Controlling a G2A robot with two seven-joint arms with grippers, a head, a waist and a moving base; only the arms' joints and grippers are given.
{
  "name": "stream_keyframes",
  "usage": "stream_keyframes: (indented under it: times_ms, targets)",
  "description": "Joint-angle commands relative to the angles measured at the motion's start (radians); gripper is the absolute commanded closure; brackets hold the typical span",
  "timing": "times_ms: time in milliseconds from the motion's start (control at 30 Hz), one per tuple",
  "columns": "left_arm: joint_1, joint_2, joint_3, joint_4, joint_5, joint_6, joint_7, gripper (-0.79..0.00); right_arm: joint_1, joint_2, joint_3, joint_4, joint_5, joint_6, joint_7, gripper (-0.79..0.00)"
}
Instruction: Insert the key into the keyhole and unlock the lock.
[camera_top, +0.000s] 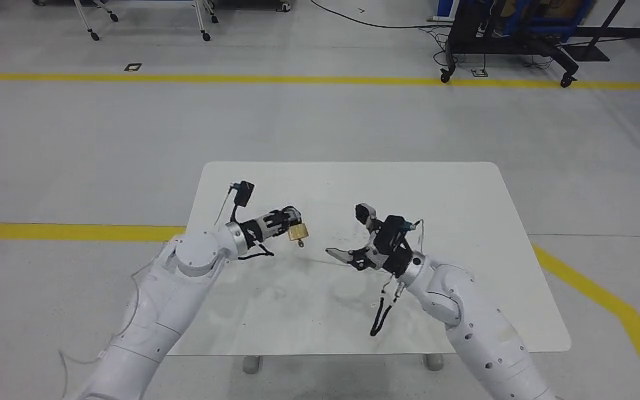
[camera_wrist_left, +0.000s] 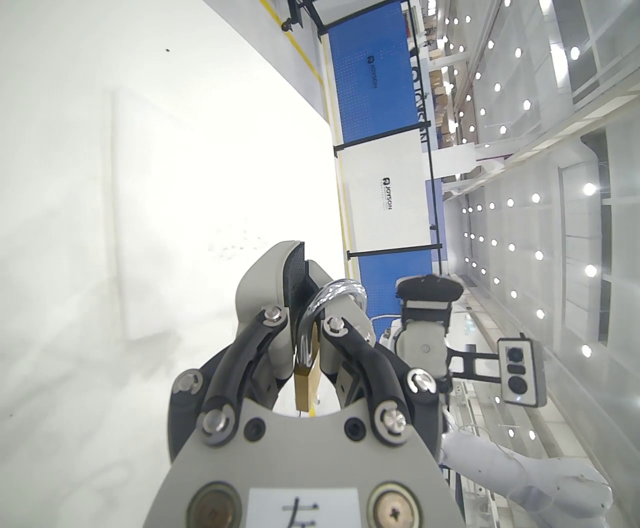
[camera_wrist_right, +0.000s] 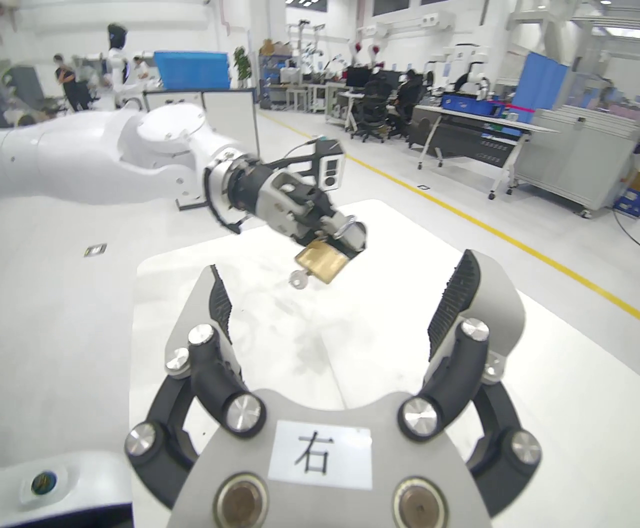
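Left arm (camera_top: 192, 256) with jaws clamped, right arm (camera_top: 452, 297) with jaws spread wide.

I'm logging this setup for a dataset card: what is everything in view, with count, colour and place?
padlock: one, brass body with a silver shackle, held in the air above the table
key: one, silver, sticking out of the padlock's underside, apparently in the keyhole
table: one, white, in front of the robot
floor lines: two, yellow, one beyond the table and one passing under it
left gripper: one, grey and black, fingers shut on the padlock at its shackle end
right gripper: one, grey and black, fingers open and holding nothing, facing the padlock above the table
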Motion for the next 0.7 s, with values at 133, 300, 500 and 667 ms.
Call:
stream_keyframes:
  times_ms: [133, 300, 500, 667]
  targets:
    - [-0.033, -0.005, 0.1, 0.009, 0.364, 0.186, 0.005, 0.0, -0.058, 0.016, 0.113, -0.012, 0.063, 0.0, -0.033, -0.785]
    - [-0.064, -0.019, 0.162, 0.032, 0.462, 0.265, -0.03, 0.0, -0.094, 0.021, 0.147, -0.039, 0.077, 0.008, -0.038, -0.785]
    - [-0.072, -0.028, 0.169, 0.04, 0.465, 0.258, -0.025, 0.0, -0.101, 0.022, 0.142, -0.056, 0.072, 0.01, -0.031, -0.785]
    - [-0.066, -0.032, 0.158, 0.015, 0.437, 0.197, -0.017, 0.0, -0.109, 0.022, 0.139, -0.076, 0.059, 0.012, -0.038, -0.785]
